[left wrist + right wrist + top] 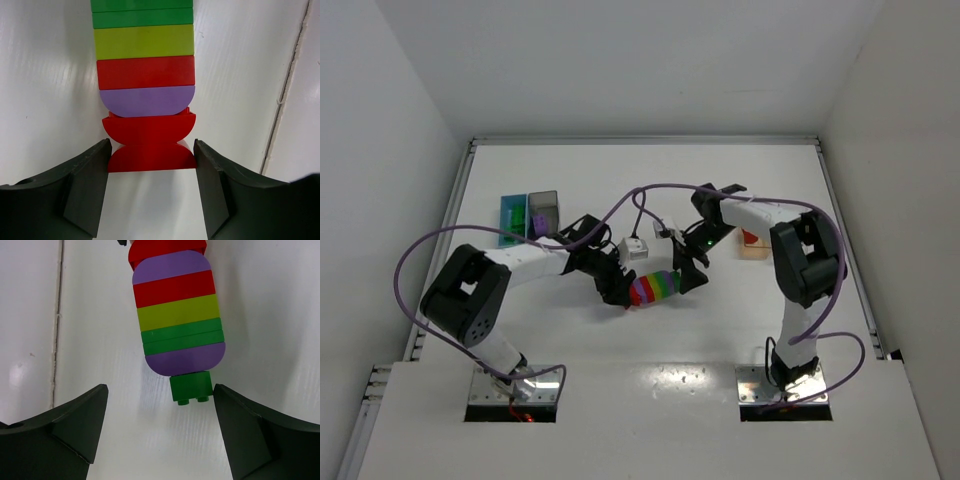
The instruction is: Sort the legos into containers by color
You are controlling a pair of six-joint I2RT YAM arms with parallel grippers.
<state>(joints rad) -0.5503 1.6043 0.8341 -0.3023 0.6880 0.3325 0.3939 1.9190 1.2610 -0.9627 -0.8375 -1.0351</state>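
Left gripper (151,150) clamped on red end brick (149,131), anchoring rainbow stack (177,315); right gripper (160,390) gaping wide around green end brick (190,387) at stack's right end, likely readying pull-apart.

A smooth white rectangular surface (570,170) fills the scene. Plain white panel walls rise around it: one beyond its far edge (640,60), one along its left side (380,150), one along its right (910,150). Thin grey metal rails (449,220) border its left and right edges. Light from above leaves a glossy glare patch (670,375) close to its near edge.
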